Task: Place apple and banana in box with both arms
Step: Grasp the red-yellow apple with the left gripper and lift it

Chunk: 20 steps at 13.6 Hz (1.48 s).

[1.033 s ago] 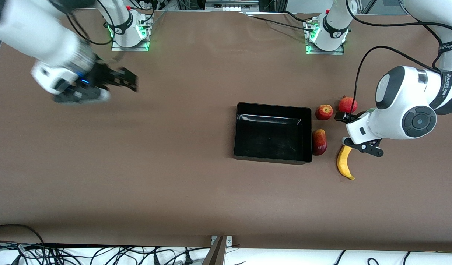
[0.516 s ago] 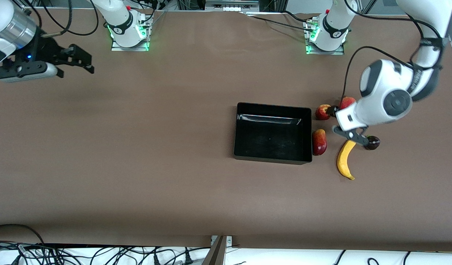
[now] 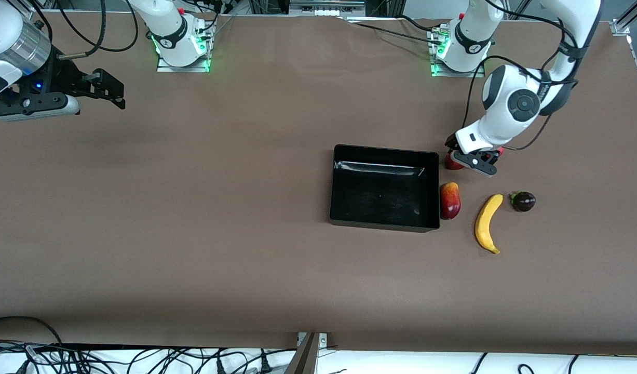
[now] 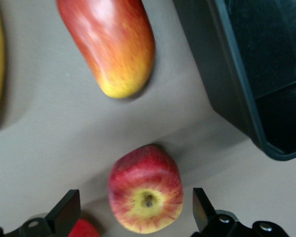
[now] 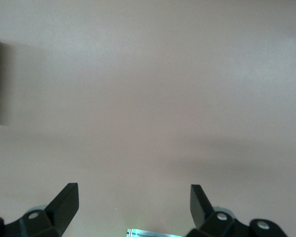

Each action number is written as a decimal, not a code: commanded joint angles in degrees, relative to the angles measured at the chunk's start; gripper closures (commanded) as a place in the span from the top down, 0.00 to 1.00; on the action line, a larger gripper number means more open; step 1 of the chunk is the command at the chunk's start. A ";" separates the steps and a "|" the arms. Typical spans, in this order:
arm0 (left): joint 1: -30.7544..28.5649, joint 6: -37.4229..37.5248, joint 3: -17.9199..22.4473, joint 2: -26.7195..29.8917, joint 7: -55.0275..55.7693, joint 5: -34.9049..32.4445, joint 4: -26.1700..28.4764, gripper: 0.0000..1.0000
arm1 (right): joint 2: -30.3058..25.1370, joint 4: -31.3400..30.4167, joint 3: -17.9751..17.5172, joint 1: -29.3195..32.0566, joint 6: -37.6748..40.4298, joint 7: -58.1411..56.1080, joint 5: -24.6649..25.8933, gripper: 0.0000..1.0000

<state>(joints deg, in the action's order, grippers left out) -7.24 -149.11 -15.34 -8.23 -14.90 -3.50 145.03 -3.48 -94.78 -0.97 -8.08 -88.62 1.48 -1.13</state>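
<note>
Small round apple (image 4: 145,188), red with yellowish streaks and a yellow dimple around a dark stem, resting on the brown table (image 3: 193,208) just beside the box's corner farthest from the front camera, toward the left arm's end. Mostly hidden in the front view, only a red edge showing under the wrist. Left gripper (image 4: 136,212) directly over it, fingers spread wide, 1 on each side of the fruit and apart from its skin; nothing held. Beside the apple, a second red fruit (image 4: 82,229), barely visible at the edge of the left wrist view, possibly round.

Banana (image 3: 487,223) nearer the front camera than the apple, curved, plain yellow with a darker tip, lying flat and well apart from the box. Between banana and box, an elongated red-and-yellow fruit (image 3: 450,200) touching or almost touching the box wall. Small dark round fruit (image 3: 523,201) just beside the banana's upper end, toward the left arm's end.

Box (image 3: 341,187): shallow black rectangular tray, low walls, glossy inside, holding no fruit.

Right gripper (image 3: 108,88) waiting up over bare table at the right arm's end, well apart from everything, fingers wide and holding nothing.
</note>
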 commanded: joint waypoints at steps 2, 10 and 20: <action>-0.06 -5.49 -0.39 -3.80 -1.88 0.51 0.26 1.00 | 1.11 3.11 -0.61 0.61 0.64 -0.25 1.48 1.00; -0.76 9.30 -0.30 0.67 -4.09 0.24 -9.02 0.08 | 3.04 3.20 -0.44 0.87 0.11 0.01 1.48 1.00; 14.43 31.89 -1.62 -12.05 31.41 1.30 -36.05 0.17 | 3.83 3.20 -0.26 1.05 -2.09 0.10 1.21 1.00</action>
<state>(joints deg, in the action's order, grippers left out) 5.45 -114.75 -17.41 -15.56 12.35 -2.88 110.92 -0.24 -92.92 -0.80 -7.39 -90.75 1.53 -0.44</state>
